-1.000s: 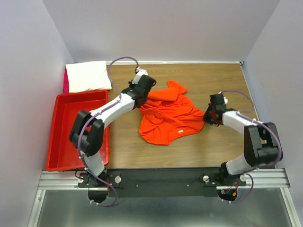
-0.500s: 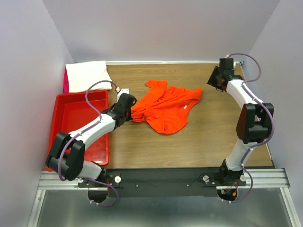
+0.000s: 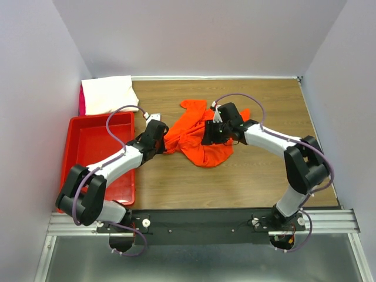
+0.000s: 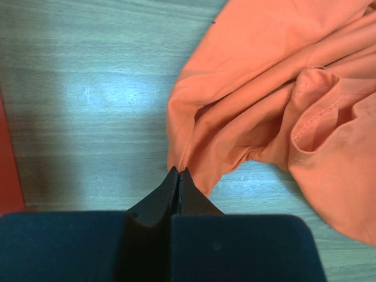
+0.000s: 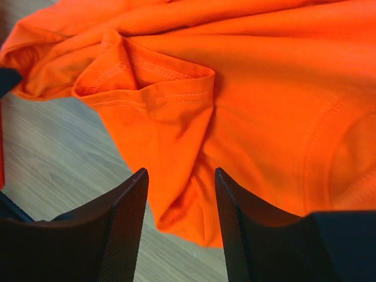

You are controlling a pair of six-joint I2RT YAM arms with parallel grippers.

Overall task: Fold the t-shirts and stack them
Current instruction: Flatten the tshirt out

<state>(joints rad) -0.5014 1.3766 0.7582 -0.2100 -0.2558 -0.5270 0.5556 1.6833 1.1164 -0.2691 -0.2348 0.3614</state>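
Robot lab test cell: wood-look table boxed in by plain pale walls on 3 sides; left arm & right arm bolted to alu rail at near edge; red bin at left edge.

Light falls bright and even from overhead, and shadows on the table are soft. The left wrist view runs bluish, with pale glare at ten o'clock. In the right wrist view the orange-red t-shirt is sharp, and the fingers at six o'clock are too.
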